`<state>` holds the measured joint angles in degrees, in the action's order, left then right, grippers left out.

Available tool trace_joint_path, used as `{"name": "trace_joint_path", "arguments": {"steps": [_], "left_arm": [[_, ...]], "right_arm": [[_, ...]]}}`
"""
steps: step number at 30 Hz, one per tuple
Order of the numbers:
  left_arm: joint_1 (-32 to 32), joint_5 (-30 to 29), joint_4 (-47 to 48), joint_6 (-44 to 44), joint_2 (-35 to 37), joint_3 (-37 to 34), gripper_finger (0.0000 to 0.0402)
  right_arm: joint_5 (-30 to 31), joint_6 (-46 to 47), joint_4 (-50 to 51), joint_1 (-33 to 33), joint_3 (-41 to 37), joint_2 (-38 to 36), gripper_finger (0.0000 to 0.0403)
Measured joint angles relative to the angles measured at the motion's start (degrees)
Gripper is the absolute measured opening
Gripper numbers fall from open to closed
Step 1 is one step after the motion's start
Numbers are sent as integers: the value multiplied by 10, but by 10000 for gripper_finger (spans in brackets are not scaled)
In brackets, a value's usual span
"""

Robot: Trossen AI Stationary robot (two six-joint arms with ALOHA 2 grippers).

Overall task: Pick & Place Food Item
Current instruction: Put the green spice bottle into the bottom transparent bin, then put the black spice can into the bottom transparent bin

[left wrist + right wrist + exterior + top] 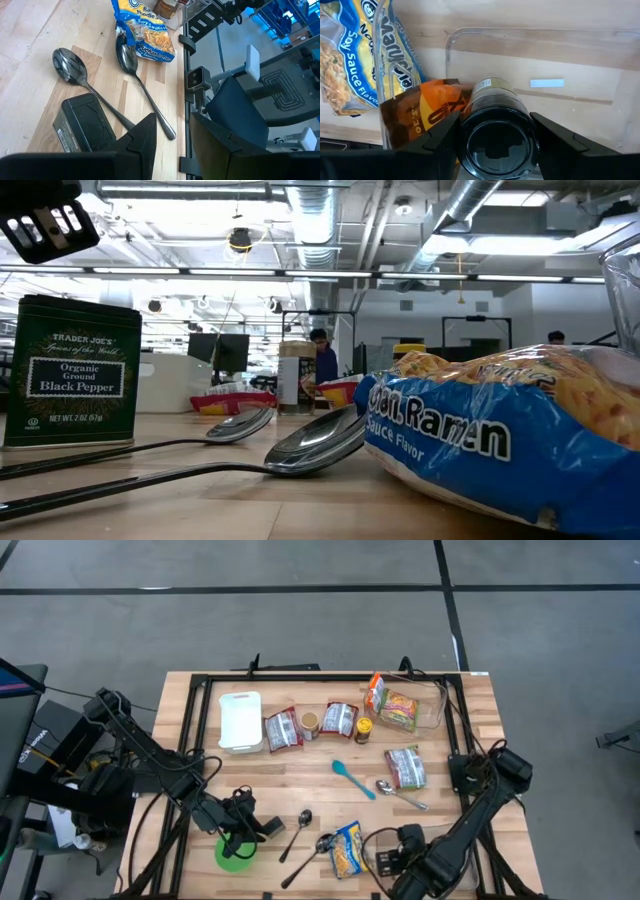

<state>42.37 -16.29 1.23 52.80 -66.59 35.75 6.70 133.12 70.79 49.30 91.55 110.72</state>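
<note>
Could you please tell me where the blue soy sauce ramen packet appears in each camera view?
High view: ramen packet at bottom centre, by the table's edge.
Low view: fills the right foreground.
Left wrist view: just past the spoon bowl.
Right wrist view: behind the clear container wall, beside the orange packet.
Landmark: the spoon beside the packet, absent only from the right wrist view.

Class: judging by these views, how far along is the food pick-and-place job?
Done: an orange packet lies in the clear tub. In hand: the right gripper clasps a jar inside that tub. Left: the ramen packet lies outside it; the left gripper waits open by the green plate.
</note>
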Motion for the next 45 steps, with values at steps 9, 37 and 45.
{"name": "trace_joint_path", "arguments": {"steps": [9, 37, 45], "left_arm": [[0, 0, 0, 0, 0, 0, 113], [0, 0, 0, 0, 0, 0, 113], [0, 0, 0, 0, 0, 0, 113]], "right_arm": [[0, 0, 1, -2, 0, 0, 214], [-7, -11, 65, -3, 47, -5, 238], [-7, -12, 119, -5, 109, -5, 223]]}}
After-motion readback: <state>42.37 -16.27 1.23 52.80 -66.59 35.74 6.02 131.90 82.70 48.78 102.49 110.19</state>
